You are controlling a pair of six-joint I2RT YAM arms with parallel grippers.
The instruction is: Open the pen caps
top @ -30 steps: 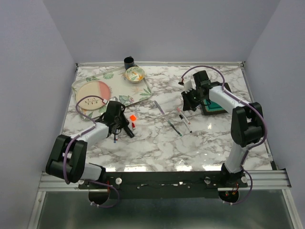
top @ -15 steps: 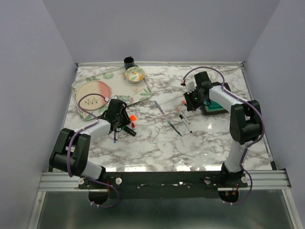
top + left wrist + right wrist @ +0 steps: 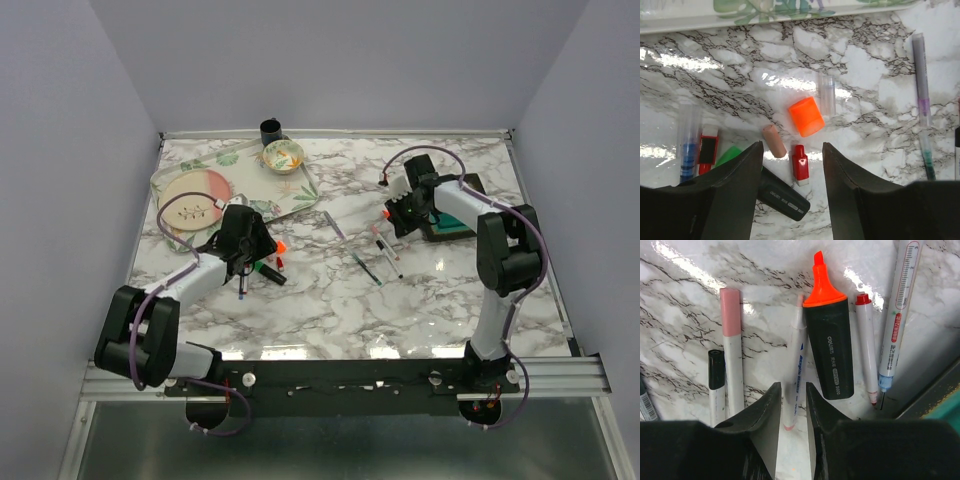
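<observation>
My left pincer (image 3: 792,146) stands spread above the marble surface (image 3: 865,60), toward its left edge, holding nothing. Loose below it lie the orange cap (image 3: 806,116), the pink cap (image 3: 774,141) and the red cap (image 3: 800,164), near one another yet apart. My right pincer (image 3: 793,386), narrowly parted, straddles a thin white pen (image 3: 796,355) toward the right edge, just beside the uncapped orange highlighter (image 3: 829,340).
</observation>
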